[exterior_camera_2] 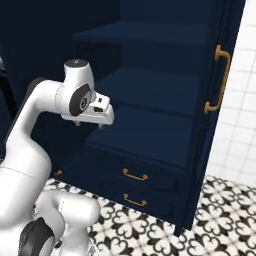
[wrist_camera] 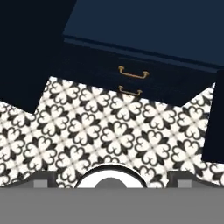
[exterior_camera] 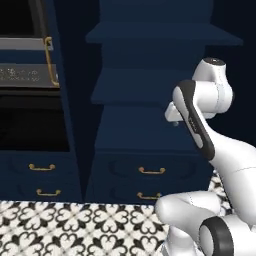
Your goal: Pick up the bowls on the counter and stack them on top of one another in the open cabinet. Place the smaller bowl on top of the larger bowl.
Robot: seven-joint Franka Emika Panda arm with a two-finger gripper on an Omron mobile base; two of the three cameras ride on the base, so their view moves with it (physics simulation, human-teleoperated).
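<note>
The open cabinet (exterior_camera_2: 150,130) stood directly ahead of the fingers, its wide navy shelves bare of any bowl in both base views. From the hand view, the lowest shelf (wrist_camera: 148,30) lay above and beyond the fingertips, with two brass drawer handles (wrist_camera: 133,73) below its front edge and the patterned tile floor (wrist_camera: 109,131) straight under the hand. Neither bowl nor the counter appeared anywhere in these pictures, so where they sat relative to the fingers could not be told.

The gripper (exterior_camera_2: 100,120) hung in front of the middle shelf, pointing downward. How wide its fingers stood could not be told; the tips were barely visible at the bottom of the hand view, and nothing showed between them.

Judged from this, no stacking had been done and the bowls had yet to be fetched. The main risk lay in the arm being folded close to the shelves: a swing or a base turn toward the counter could clip a shelf edge or the open door (exterior_camera_2: 220,100) to the fingers' right. Later, carrying a bowl in under a low shelf could knock it loose.
</note>
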